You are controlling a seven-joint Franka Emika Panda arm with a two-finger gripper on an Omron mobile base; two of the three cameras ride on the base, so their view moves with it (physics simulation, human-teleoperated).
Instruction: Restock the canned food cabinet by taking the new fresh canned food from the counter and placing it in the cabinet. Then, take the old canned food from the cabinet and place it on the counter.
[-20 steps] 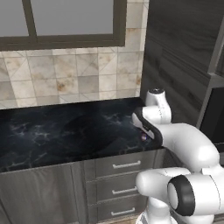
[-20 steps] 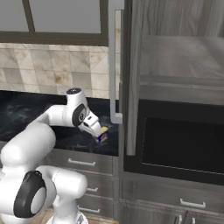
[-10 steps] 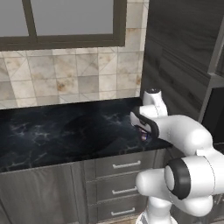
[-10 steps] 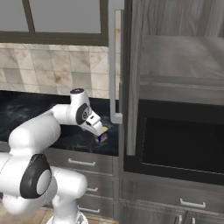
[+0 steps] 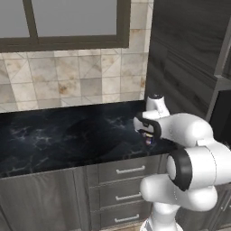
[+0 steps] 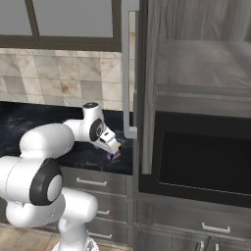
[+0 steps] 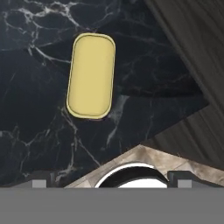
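Observation:
The new fresh canned food [image 7: 91, 75] lies on the black counter [image 7: 35, 131], its yellow lid facing the hand camera. My gripper [image 7: 111, 183] hovers above it, open, with its fingertips [image 7: 39, 183] wide apart and nothing between them. From the base, the gripper [image 6: 112, 148] hangs low over the counter [image 6: 29, 122] near its right end, with the can [image 6: 114, 157] just beneath it. The cabinet door [image 6: 147, 88] stands open edge-on with its silver handle [image 6: 128, 73]. The gripper [image 5: 146, 132] and can [image 5: 148, 140] also appear from the left. The old canned food is out of view.
A dark oven recess [image 6: 201, 157] sits below the cabinet shelf [image 6: 206, 68]. Grey drawers [image 5: 128, 171] run under the counter [image 5: 67, 135]. A tiled wall [image 5: 67, 81] and a window [image 5: 67, 20] back it. The open door's wood grain [image 7: 192, 39] stands close beside the can.
The hand has sunk slightly toward the counter beside the open door, and the arm's elbow has risen. The can stays on the counter.

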